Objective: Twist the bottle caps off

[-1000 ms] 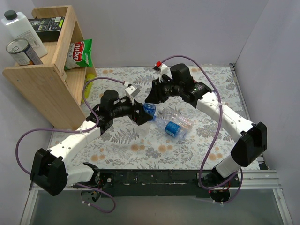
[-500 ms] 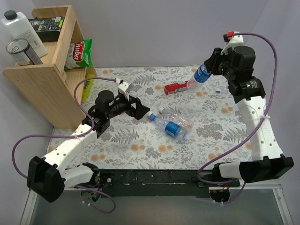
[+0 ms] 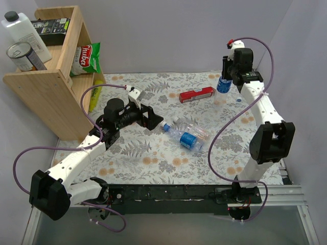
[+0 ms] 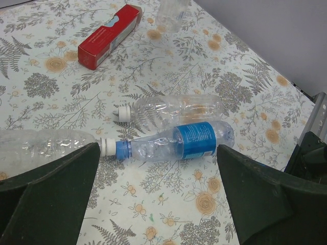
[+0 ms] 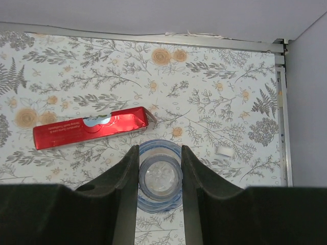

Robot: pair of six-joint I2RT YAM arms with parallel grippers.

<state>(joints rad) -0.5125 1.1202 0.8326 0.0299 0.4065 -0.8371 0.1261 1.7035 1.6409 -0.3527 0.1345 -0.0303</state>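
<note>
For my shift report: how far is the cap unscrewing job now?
Done, it seems: one loose cap lies on the table. In hand: the right gripper is shut on an upright bottle; capped or not, I cannot tell. The left gripper hangs open over the rest. Left: the clear bottle and the blue-labelled bottle lie there with caps on.

The gap between the wide-spread fingers of the left pincer is faced by three lying bottles, by which, well below, forward passage is not blocked; bare worktop is offered on their near side; leftward travel is bounded by the wooden shelf. The right pincer, clamped on an upright bottle, is hemmed by the red box just to its left, a loose cap near its right, and the rear wall and side wall close by.
</note>
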